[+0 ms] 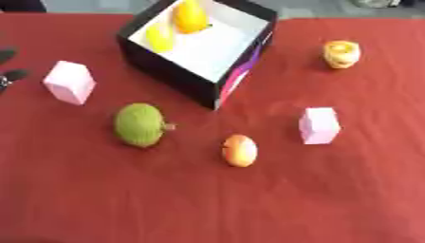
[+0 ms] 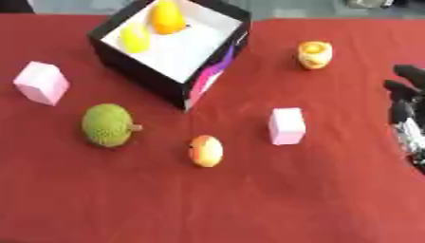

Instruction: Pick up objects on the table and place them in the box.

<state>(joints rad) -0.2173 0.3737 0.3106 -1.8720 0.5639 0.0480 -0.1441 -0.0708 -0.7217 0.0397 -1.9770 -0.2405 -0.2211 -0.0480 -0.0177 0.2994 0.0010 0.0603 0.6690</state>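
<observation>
On the red tabletop (image 1: 99, 199), we are eyeing the rigid-looking, probably light pink block (image 2: 286, 126) below the box (image 1: 170, 71); gripping its flat sides seems best. Our right hand (image 2: 408, 114) is hanging nearby holding nothing, its fingers unreadable; the left hand (image 1: 10, 76) is barely showing.

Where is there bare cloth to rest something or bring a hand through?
The near red tablecloth below the green bumpy fruit and orange-red fruit is bare. So is the stretch between the right pink block and yellow-orange object. Crowded beside the black box.

The right hand (image 2: 407, 118) is cut by the picture's edge (fingers too blurred to read); left hand (image 1: 10, 71) shows only dark tips.
</observation>
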